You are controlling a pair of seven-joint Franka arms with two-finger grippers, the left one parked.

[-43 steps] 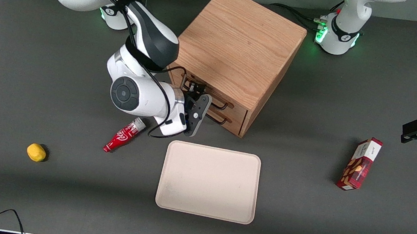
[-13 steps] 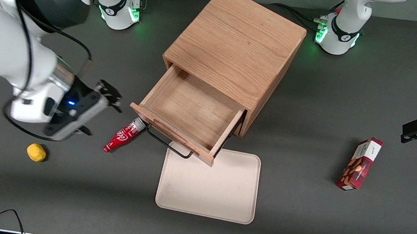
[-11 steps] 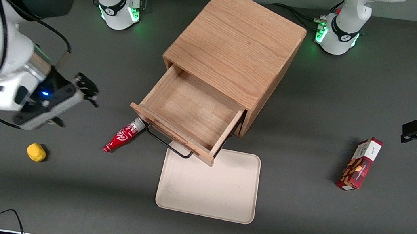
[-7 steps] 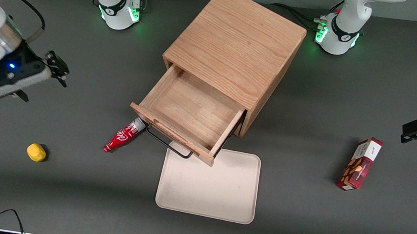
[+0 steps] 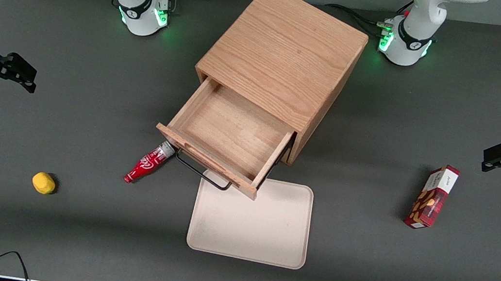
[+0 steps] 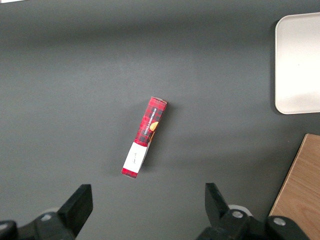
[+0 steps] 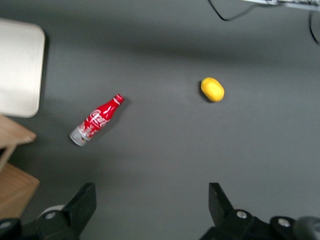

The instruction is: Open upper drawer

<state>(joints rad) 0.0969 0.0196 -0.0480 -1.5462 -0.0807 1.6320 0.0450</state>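
The upper drawer (image 5: pixel 231 134) of the wooden cabinet (image 5: pixel 281 59) stands pulled out, its shallow plain-wood inside bare, its black wire handle (image 5: pixel 199 173) over the tray's edge. A corner of it shows in the right wrist view (image 7: pixel 15 137). The lower drawer is hidden under it. My gripper (image 5: pixel 19 74) is open and empty, raised above the table at the working arm's end, well away from the cabinet. In the right wrist view the gripper (image 7: pixel 150 200) hangs over bare mat.
A red bottle (image 5: pixel 149 163) (image 7: pixel 96 120) lies on the mat beside the drawer's front corner. A yellow lemon-like object (image 5: pixel 43 182) (image 7: pixel 212 89) lies nearer the camera. A beige tray (image 5: pixel 250 231) lies in front of the drawer. A red box (image 5: pixel 433 196) (image 6: pixel 144 136) lies toward the parked arm's end.
The drawer, shut with my gripper at its handle 3.3 s ago, is now open. Over the last second my gripper has drawn away toward the working arm's end of the table.
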